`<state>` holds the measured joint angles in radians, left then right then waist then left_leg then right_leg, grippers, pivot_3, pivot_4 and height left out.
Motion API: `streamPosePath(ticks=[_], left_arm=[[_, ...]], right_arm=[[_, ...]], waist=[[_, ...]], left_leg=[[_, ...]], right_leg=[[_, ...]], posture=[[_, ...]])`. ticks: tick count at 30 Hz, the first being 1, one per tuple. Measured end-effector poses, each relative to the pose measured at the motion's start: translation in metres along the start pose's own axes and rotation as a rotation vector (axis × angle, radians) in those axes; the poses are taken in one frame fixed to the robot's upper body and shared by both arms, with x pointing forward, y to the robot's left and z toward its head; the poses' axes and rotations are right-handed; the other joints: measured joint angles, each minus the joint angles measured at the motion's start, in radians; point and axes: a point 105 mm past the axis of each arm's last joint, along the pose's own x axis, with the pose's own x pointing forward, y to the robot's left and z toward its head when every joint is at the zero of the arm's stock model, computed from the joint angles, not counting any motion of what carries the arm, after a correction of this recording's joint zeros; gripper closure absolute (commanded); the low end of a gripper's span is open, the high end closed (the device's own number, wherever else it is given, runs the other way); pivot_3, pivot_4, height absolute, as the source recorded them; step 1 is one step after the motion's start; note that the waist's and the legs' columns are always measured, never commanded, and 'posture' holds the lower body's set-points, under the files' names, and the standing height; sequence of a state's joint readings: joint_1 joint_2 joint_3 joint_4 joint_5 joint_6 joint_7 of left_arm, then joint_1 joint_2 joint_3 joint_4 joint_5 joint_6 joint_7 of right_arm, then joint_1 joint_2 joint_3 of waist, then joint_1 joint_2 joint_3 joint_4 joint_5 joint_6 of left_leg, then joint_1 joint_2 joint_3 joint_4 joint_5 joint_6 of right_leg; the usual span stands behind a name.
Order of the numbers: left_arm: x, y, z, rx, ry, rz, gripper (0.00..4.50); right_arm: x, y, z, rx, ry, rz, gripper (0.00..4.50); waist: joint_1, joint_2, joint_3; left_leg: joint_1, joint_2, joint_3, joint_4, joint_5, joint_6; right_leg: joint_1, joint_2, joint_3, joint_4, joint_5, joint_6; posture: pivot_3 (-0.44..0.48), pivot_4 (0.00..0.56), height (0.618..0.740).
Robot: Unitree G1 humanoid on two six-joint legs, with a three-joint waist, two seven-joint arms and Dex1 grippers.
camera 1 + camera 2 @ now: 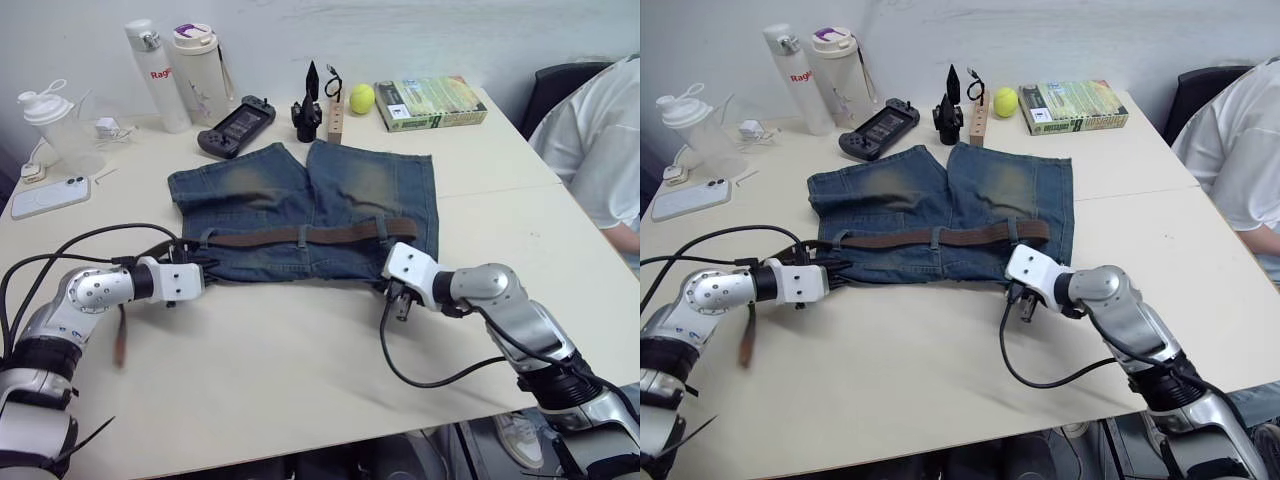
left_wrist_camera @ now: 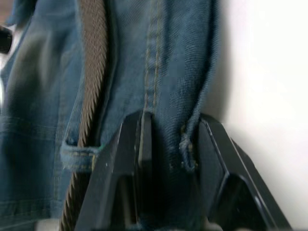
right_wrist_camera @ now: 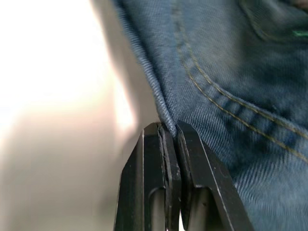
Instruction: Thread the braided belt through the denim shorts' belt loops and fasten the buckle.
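- Left eye view: The denim shorts lie flat on the worktop. The braided belt runs along the waistband, under some belt loops. One belt end hangs past the shorts' edge, near the left tool. I cannot find the buckle. Both arms reach in low and bent, one to each near corner of the shorts.
- Right eye view: The right tool sits at the near corner of the shorts. If both arms pull the wrong way, I think the cloth could bunch up and hide the loops.
- Left wrist view: The left tool's fingers are apart, with a fold of denim between them. The belt lies just beside that fold. The fold could slip out.
- Right wrist view: The right tool's fingers are pressed together on the shorts' thin edge. That small bite could slide off.
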<state>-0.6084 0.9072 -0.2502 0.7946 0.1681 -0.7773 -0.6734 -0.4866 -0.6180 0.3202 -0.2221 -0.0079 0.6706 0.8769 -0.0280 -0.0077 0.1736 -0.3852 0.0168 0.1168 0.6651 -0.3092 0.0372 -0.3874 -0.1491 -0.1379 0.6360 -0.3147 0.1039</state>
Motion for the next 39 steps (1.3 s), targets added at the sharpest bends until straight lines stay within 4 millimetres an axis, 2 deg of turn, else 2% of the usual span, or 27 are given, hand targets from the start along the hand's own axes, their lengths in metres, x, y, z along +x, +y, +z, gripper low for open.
streamPosePath(ticks=[3, 9, 13, 17, 18, 20, 22, 24, 26, 28, 30, 32, 35, 39], left_arm=[[0.002, 0.004, -0.006, 0.015, 0.017, 0.005, 3.07], [0.004, 0.001, -0.004, -0.057, -0.03, 0.014, 3.07], [0.003, -0.002, 0.004, -0.127, -0.098, -0.002, 2.0], [0.0, -0.007, 0.016, -0.175, -0.169, -0.045, 0.2], [-0.001, -0.008, 0.019, -0.203, -0.185, -0.061, 0.01], [-0.002, -0.014, 0.028, -0.259, -0.222, -0.114, 0.0], [-0.002, -0.02, 0.037, -0.362, -0.26, -0.177, 0.0], [-0.005, -0.011, 0.046, -0.465, -0.309, -0.193, 0.0], [-0.013, 0.009, 0.05, -0.549, -0.334, -0.194, 0.0], [-0.022, 0.045, 0.052, -0.597, -0.352, -0.147, 0.0], [-0.031, 0.078, 0.053, -0.632, -0.374, -0.08, 0.0], [-0.032, 0.096, 0.043, -0.687, -0.353, -0.036, 0.0], [-0.022, 0.095, 0.023, -0.788, -0.284, -0.025, 0.0], [-0.003, 0.071, -0.001, -0.922, -0.154, -0.054, 0.0]], right_arm=[[0.011, 0.003, 0.009, 0.016, -0.003, -0.031, 4.47], [0.014, -0.003, 0.008, -0.005, 0.005, -0.047, 4.47], [0.009, -0.006, 0.005, -0.041, 0.014, -0.045, 4.5], [0.004, -0.01, -0.001, -0.074, 0.031, -0.048, 4.5], [0.002, -0.011, -0.003, -0.086, 0.035, -0.048, 4.13], [-0.002, -0.013, -0.005, -0.107, 0.042, -0.042, 3.43], [-0.008, -0.016, -0.006, -0.085, 0.033, -0.04, 2.3], [-0.015, -0.018, -0.005, -0.016, 0.008, -0.012, 1.42], [-0.024, -0.022, 0.003, 0.057, -0.037, 0.026, 0.6], [-0.04, -0.037, 0.02, 0.102, -0.08, 0.038, 0.6], [-0.055, -0.06, 0.044, 0.116, -0.139, -0.001, 0.6], [-0.062, -0.083, 0.058, 0.152, -0.171, -0.045, 0.6], [-0.055, -0.104, 0.059, 0.225, -0.18, -0.071, 0.6], [-0.023, -0.112, 0.035, 0.337, -0.103, -0.069, 0.6]], waist=[[-0.002, -0.001, -0.001], [0.0, -0.003, -0.002], [0.0, -0.003, -0.002], [0.003, -0.003, -0.002], [0.003, -0.003, -0.002], [0.003, -0.003, -0.002], [0.003, -0.003, 0.0], [0.003, -0.005, 0.003], [0.002, -0.005, 0.006], [0.002, -0.003, 0.008], [0.002, -0.003, 0.008], [0.001, -0.003, 0.008], [0.0, -0.004, 0.008], [-0.004, -0.005, 0.009]], left_leg=[[0.0, -0.001, 0.004, 0.001, 0.001, 0.001], [0.0, -0.001, 0.004, 0.002, 0.0, 0.002], [-0.002, -0.001, 0.004, 0.002, 0.0, 0.002], [-0.002, -0.003, 0.004, 0.003, 0.0, 0.003], [-0.003, -0.003, 0.003, 0.003, 0.0, 0.003], [-0.003, -0.003, 0.003, 0.003, -0.001, 0.004], [-0.005, -0.003, 0.002, 0.004, -0.001, 0.004], [-0.008, -0.002, 0.0, 0.006, 0.0, 0.004], [-0.012, -0.002, -0.002, 0.01, 0.0, 0.004], [-0.016, -0.002, -0.003, 0.015, 0.0, 0.004], [-0.017, -0.002, -0.003, 0.015, 0.0, 0.005], [-0.017, -0.003, -0.003, 0.015, 0.0, 0.005], [-0.018, -0.003, -0.002, 0.014, 0.0, 0.005], [-0.021, -0.003, -0.001, 0.014, 0.0, 0.006]], right_leg=[[-0.003, 0.0, 0.0, 0.003, 0.0, 0.0], [-0.003, -0.001, 0.001, 0.003, 0.0, 0.0], [-0.003, -0.001, 0.0, 0.002, 0.0, 0.0], [-0.002, -0.001, 0.0, 0.001, 0.0, 0.001], [-0.002, -0.001, 0.0, 0.001, 0.0, 0.001], [-0.002, -0.001, 0.0, 0.001, 0.001, 0.001], [-0.003, 0.0, 0.0, 0.001, 0.001, 0.001], [-0.005, 0.0, 0.001, 0.001, 0.001, 0.001], [-0.006, 0.001, 0.0, 0.002, 0.001, 0.001], [-0.008, 0.002, -0.003, 0.004, 0.001, 0.001], [-0.009, 0.002, -0.007, 0.004, 0.001, 0.001], [-0.008, 0.002, -0.008, 0.004, 0.001, 0.001], [-0.009, 0.003, -0.01, 0.003, 0.001, 0.001], [-0.012, 0.002, -0.009, 0.004, 0.001, 0.001]], posture=[[0.0, 0.15, 0.72], [0.0, 0.15, 0.72], [0.0, 0.15, 0.72], [0.0, 0.15, 0.72], [0.0, 0.15, 0.72], [0.0, 0.15, 0.72], [0.0, 0.15, 0.72], [0.0, 0.15, 0.72], [0.0, 0.15, 0.72], [0.0, 0.15, 0.72], [0.0, 0.15, 0.72], [0.0, 0.15, 0.72], [0.0, 0.15, 0.72], [0.0, 0.15, 0.72]])
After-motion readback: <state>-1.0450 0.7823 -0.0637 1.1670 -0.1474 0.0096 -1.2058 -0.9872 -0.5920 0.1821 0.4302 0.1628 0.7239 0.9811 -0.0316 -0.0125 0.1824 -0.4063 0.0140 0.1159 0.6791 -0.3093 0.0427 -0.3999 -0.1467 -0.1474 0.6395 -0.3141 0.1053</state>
